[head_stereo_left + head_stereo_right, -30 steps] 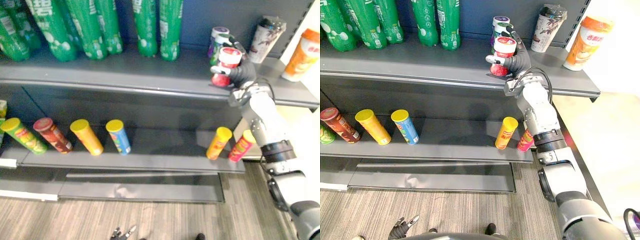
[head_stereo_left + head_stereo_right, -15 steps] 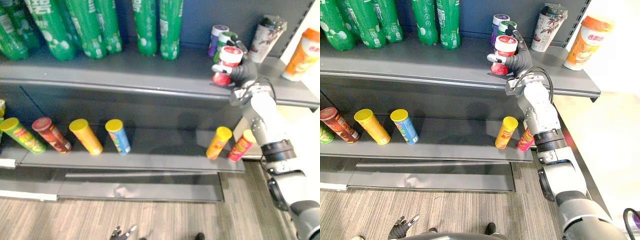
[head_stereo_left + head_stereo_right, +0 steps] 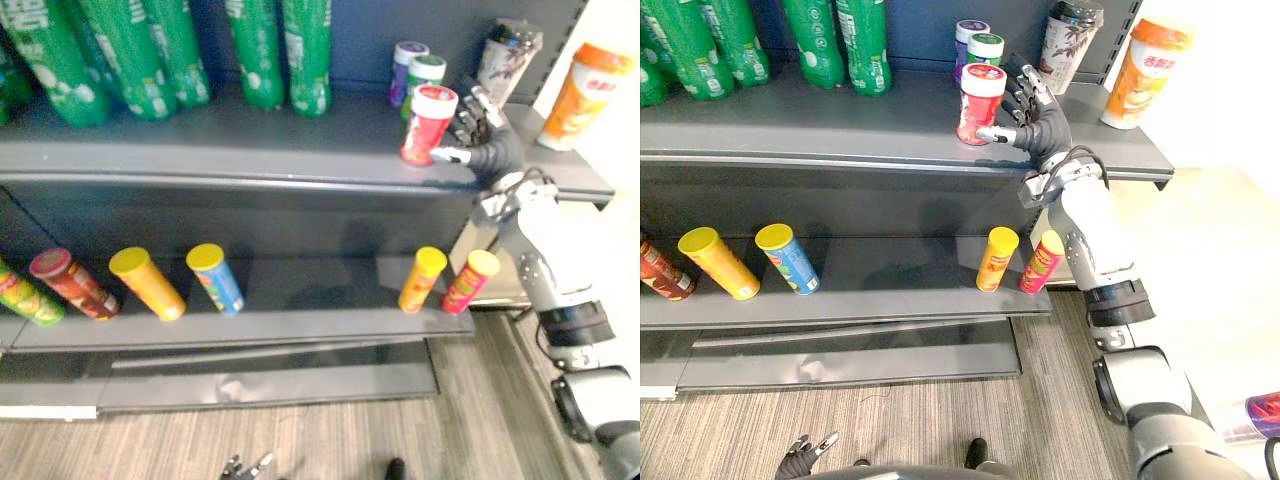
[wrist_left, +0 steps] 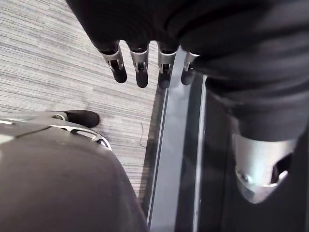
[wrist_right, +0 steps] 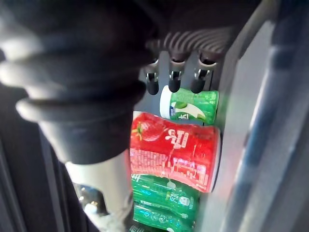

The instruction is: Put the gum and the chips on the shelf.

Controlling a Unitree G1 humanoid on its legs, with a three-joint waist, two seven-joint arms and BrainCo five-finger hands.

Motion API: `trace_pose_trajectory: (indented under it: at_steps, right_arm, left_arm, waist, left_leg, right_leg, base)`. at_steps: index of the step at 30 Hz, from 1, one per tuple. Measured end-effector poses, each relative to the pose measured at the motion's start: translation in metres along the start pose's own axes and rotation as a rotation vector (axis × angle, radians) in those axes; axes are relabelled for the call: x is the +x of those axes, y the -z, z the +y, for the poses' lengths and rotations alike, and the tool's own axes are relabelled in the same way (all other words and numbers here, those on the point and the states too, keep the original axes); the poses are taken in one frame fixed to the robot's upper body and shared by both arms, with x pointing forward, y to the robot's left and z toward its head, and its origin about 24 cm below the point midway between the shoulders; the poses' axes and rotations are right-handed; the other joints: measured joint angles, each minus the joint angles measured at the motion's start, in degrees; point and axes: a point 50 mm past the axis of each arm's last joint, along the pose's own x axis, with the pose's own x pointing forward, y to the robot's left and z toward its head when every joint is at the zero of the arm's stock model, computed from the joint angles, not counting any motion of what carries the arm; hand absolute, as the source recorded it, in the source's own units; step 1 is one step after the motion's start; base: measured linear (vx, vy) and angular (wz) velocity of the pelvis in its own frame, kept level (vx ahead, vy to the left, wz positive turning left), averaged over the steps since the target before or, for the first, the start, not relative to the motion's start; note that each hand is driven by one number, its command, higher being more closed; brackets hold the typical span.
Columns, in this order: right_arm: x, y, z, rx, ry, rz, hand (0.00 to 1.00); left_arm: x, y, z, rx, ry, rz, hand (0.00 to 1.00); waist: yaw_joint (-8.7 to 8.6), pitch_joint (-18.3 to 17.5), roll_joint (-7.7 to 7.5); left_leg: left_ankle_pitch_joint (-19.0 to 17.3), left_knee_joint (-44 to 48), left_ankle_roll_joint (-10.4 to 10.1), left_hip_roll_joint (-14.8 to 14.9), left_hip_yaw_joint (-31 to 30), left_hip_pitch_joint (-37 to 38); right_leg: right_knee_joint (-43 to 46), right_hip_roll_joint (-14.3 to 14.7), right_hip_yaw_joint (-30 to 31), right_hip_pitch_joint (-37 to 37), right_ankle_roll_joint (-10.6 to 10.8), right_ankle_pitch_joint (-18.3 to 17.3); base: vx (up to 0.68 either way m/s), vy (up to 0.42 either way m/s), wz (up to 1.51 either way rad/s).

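- Red gum tub [image 3: 980, 104]: upright on the upper shelf [image 3: 840, 130], near its front edge, just in front of a green-lidded tub [image 3: 986, 48] and a purple tub [image 3: 967, 35].
- Right hand [image 3: 1040, 118]: just beside the gum tub; fingers [image 3: 1025, 85] spread and straight, grasping nothing; the thumb tip appears to touch the tub's base.
- Chip cans [image 3: 996, 258]: upright on the lower shelf [image 3: 890, 290], below the right arm.
- Left hand [image 4: 140, 72]: low over the floor, fingers straight and holding nothing.

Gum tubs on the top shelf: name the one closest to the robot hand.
The red tub, right beside the right robot hand; the purple-lidded tub and green-lidded tub stand farther back.
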Motion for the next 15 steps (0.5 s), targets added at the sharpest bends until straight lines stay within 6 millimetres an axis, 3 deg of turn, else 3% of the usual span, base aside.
trace_pose_trajectory:
  at_steps: [7,11,15]
  right_arm:
    - [-0.011,-0.056,-0.02,-0.114,0.032,-0.21,0.0]
    - [-0.029,-0.09,-0.032,-0.14,0.105,-0.38,0.0]
    - [-0.055,-0.09,-0.044,-0.153,0.172,-0.4,0.0]
  left_arm:
    - [-0.001,0.005,0.003,-0.009,-0.014,0.018,0.0]
    - [-0.001,0.006,0.004,-0.009,-0.017,0.018,0.0]
    - [-0.002,0.008,0.006,-0.014,-0.026,0.024,0.0]
  waist:
    - [-1.42,-0.02,-0.02]
    - [-2.05,-0.06,0.01]
    - [-3.4,-0.34,-0.15]
  left_leg:
    - [-0.27,0.2,-0.37,0.57,2.32,0.99]
    - [-0.4,-0.09,-0.54,0.83,3.68,1.08]
    - [-0.46,-0.02,-0.62,0.79,4.18,1.42]
  right_leg:
    - [-0.01,0.86,2.11,-0.31,-0.26,0.21]
    - [-0.05,1.28,2.98,-0.87,-0.3,0.24]
    - [-0.03,1.38,3.75,-0.88,-0.31,0.25]
  base:
    - [0.0,-0.009,-0.15]
    - [-0.02,-0.017,-0.18]
    - [0.0,-0.004,-0.06]
